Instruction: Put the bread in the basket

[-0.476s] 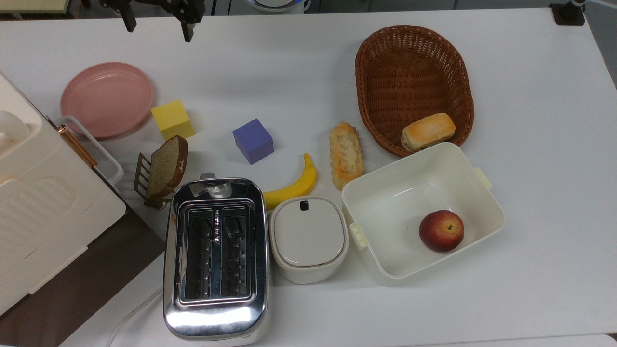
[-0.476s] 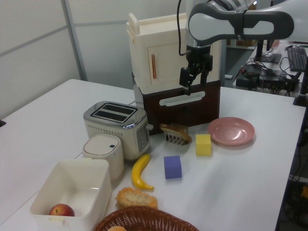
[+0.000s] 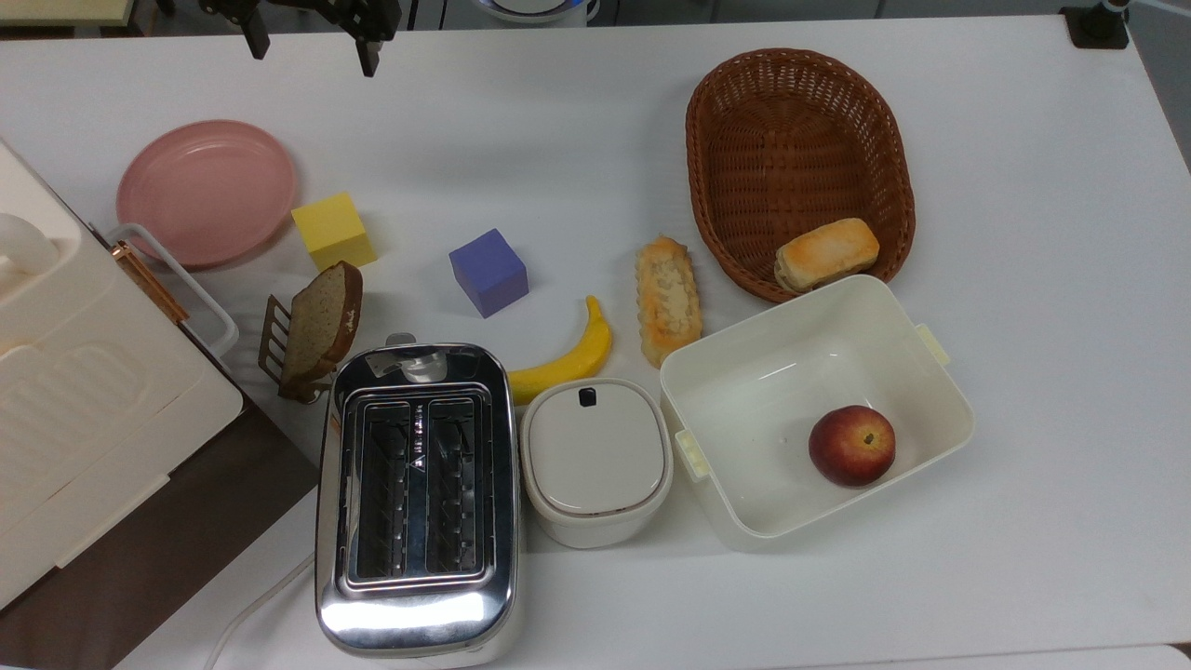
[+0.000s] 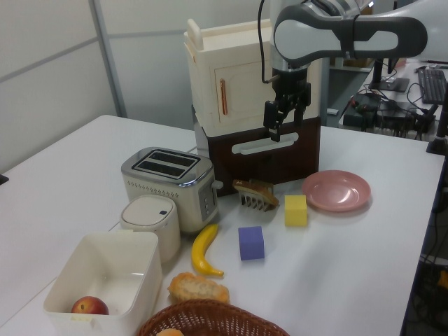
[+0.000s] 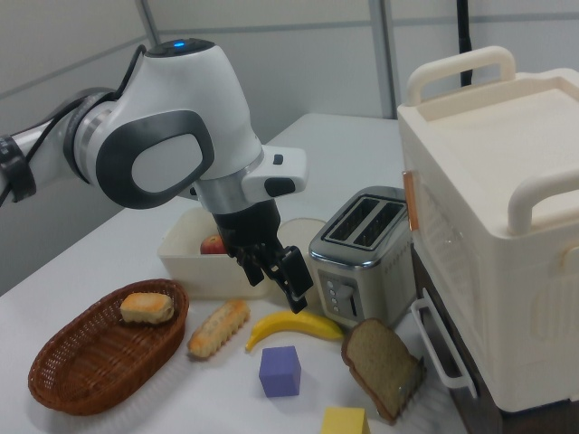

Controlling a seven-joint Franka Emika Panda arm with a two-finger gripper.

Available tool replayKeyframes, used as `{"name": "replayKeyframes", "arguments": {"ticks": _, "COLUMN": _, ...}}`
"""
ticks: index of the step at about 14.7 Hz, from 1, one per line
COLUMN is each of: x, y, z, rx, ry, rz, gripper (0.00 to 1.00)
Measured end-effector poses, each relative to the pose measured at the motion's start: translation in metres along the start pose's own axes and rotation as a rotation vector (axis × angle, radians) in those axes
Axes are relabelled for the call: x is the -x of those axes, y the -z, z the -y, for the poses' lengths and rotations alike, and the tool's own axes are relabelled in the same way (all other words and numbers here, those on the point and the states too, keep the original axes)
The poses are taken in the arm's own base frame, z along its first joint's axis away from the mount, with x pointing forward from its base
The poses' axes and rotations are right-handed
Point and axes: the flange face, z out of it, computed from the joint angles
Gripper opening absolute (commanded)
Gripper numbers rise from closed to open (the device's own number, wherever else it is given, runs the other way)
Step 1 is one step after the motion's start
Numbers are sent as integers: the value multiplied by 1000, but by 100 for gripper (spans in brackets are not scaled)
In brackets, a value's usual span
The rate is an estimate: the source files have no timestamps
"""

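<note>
1. Top view: the end effector (image 3: 308, 39) hangs at the upper edge of the table (image 3: 558, 130), its two dark fingers spread well apart with nothing between them; it is above bare table, beyond the pink plate (image 3: 207, 192).
2. Left view: the end effector (image 4: 278, 119) is up in the air in front of the cream cabinet (image 4: 231, 84), well above the table and clear of every object.
3. Right view: the end effector (image 5: 276, 269) points downward, fingers parted and empty, seen in front of the toaster (image 5: 366, 253) and above the banana (image 5: 294, 327).
4. The bread (image 3: 667, 298) lies flat on the table, crumbly side up, outside the basket (image 3: 800, 112). In the top view it sits between the banana (image 3: 564, 358) on the top view's left and the basket on the top view's right, its lower end just beside the corner of the white tub (image 3: 940, 391).
5. A short bun (image 3: 826, 253) rests inside the basket at the end nearest the tub.
6. An apple (image 3: 851, 445) lies in the tub.
7. A purple cube (image 3: 488, 272) and a yellow cube (image 3: 333, 230) stand on the table, and a toast slice (image 3: 321, 321) leans in a small rack.
</note>
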Motion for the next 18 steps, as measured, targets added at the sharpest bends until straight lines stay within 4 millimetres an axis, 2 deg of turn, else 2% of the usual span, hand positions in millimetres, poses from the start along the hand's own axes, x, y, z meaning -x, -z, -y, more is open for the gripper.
{"name": "replayKeyframes", "arguments": {"ticks": 8, "x": 0, "y": -1, "z": -1, "rx": 0, "ry": 1, "rz": 5, "gripper": 100}}
{"name": "replayKeyframes", "arguments": {"ticks": 11, "x": 2, "y": -9, "z": 0, "rx": -2, "ry": 3, "rz": 26, "gripper": 100}}
{"name": "replayKeyframes", "arguments": {"ticks": 13, "x": 5, "y": -27, "z": 17, "rx": -8, "ry": 33, "rz": 66, "gripper": 100}}
{"name": "replayKeyframes", "arguments": {"ticks": 15, "x": 12, "y": -61, "z": 55, "rx": -13, "ry": 99, "rz": 139, "gripper": 100}}
{"name": "replayKeyframes", "arguments": {"ticks": 18, "x": 13, "y": -96, "z": 91, "rx": -54, "ry": 98, "rz": 140, "gripper": 100}}
